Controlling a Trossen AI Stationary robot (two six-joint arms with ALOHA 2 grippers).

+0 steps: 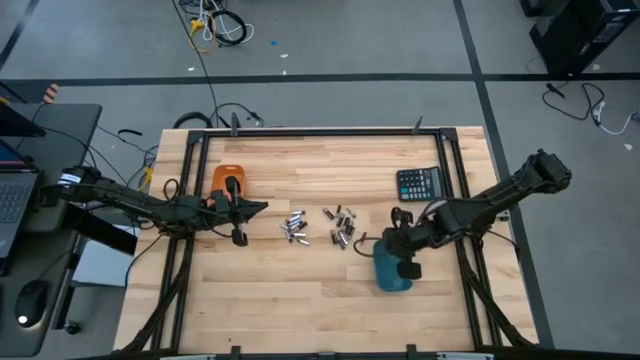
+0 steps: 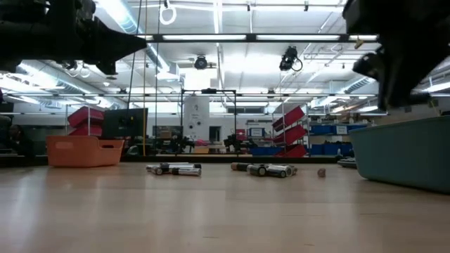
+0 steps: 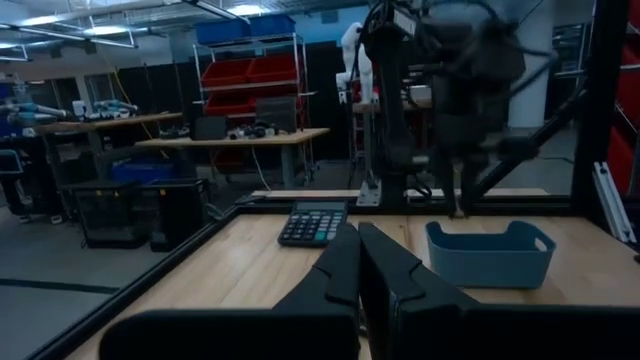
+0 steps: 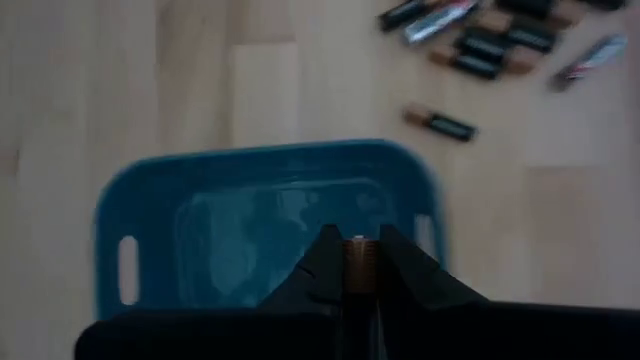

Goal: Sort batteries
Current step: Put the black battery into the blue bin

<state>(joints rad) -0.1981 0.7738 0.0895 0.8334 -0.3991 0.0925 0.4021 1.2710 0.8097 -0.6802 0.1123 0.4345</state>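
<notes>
Right gripper holding a battery over blue tray.
Left gripper sitting closed, empty, near orange tray.

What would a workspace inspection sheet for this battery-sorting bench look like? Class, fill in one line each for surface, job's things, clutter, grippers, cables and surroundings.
Surface: light wooden table inside a black frame.
Job's things: loose batteries in two clusters mid-table; orange tray on the left, blue tray on the right, its visible floor bare.
Clutter: black calculator near the far right corner.
Grippers: left gripper shut, holding nothing, beside the orange tray; right gripper above the blue tray, shut on a battery.
Cables: loose cables on the floor beyond the table.
Surroundings: laptop and mouse on a side desk; shelves with red bins behind.
</notes>
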